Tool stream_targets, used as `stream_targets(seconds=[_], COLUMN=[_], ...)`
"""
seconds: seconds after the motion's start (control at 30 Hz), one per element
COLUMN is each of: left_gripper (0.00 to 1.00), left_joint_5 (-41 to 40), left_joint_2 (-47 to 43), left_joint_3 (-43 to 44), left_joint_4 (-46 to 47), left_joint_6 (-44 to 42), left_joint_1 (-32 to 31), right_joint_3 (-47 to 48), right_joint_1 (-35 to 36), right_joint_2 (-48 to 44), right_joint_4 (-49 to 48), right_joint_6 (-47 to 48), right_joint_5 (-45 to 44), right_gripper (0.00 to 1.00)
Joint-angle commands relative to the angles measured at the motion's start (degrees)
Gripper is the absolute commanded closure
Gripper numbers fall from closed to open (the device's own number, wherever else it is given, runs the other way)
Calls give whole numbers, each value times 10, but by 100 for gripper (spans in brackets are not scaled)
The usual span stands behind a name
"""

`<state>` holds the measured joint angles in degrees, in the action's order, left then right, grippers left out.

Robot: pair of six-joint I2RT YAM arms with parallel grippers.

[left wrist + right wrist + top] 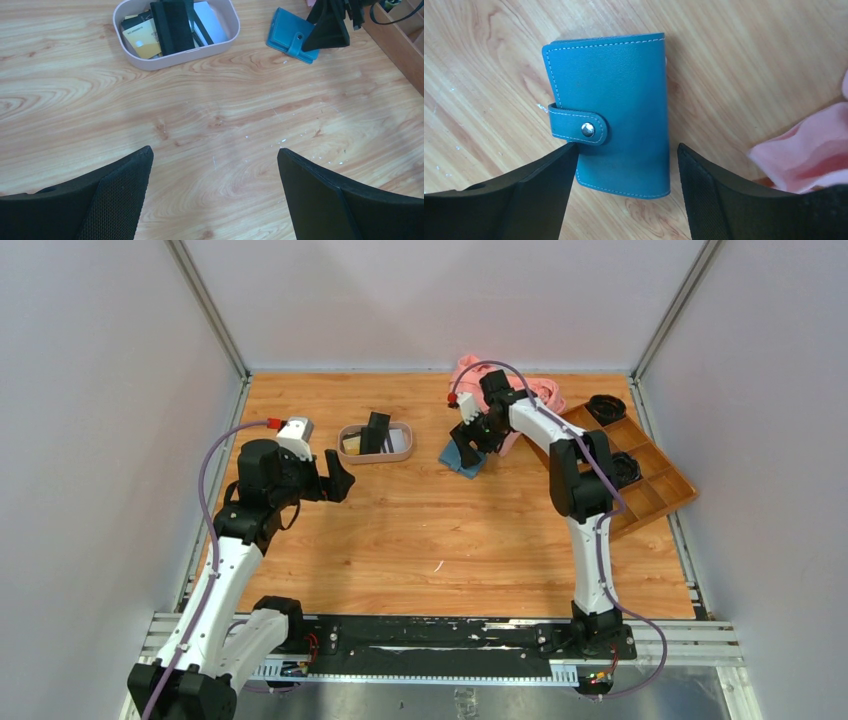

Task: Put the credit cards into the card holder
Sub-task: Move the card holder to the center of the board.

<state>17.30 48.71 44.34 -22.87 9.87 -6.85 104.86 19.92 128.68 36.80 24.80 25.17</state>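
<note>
1. The right fingers stand apart, straddling the near end of the teal card holder. It lies snapped shut, flat on the desk.
2. The left fingers gape wide above the desk.
3. The credit cards sit in an oval tray, well ahead of the left fingers.

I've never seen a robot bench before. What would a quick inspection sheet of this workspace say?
Surface: wooden table, small white marks.
Job's things: card holder snapped shut, lying flat; credit cards in oval tray.
Clutter: pink cloth, wooden box.
Claws: left claw open over bare wood; right claw open, straddling the holder.
Cables: purple cable along each arm.
Surroundings: plain walls, metal frame.
</note>
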Motion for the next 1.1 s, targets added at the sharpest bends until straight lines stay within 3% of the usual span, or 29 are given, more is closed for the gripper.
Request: stream_targets(seconds=[0.0, 0.07, 0.2, 0.3, 0.4, 0.57, 0.67, 0.87, 0.97, 1.07], left_gripper=[0, 0, 0, 2, 6, 12, 14, 28, 30, 33], left_joint_5=[-3, 5, 73, 153, 180, 101, 22, -39, -59, -80], left_joint_2=[-6, -5, -5, -4, -1, -6, 5, 81, 133, 189], left_joint_3=[-1, -2, -11, -40, -67, -113, -136, -197, -214, -201], left_joint_4=[-3, 0, 28, 94, 144, 208, 240, 404, 464, 477], left_joint_6=[-8, -6, 13, 70, 136, 179, 155, 70, -14, -61], left_joint_1=[3, 3, 3, 2, -20, -170, -279, -432, -497, -522], right_joint_3=[-3, -19, -60, -106, -179, -308, -367, -358, -340, -318], right_joint_1=[-9, -9, -9, -8, -2, 37, 64, 95, 112, 117], right_joint_2=[15, 12, -12, -51, -107, -186, -213, -198, -177, -156], right_joint_4=[54, 57, 61, 52, 32, 22, 28, 78, 105, 147], right_joint_6=[2, 4, 6, -5, -15, 1, 26, 77, 96, 122], right_joint_5=[27, 47, 88, 109, 128, 147, 156, 191, 211, 232], right_gripper=[26, 31, 51, 63, 74, 82, 83, 84, 86, 87])
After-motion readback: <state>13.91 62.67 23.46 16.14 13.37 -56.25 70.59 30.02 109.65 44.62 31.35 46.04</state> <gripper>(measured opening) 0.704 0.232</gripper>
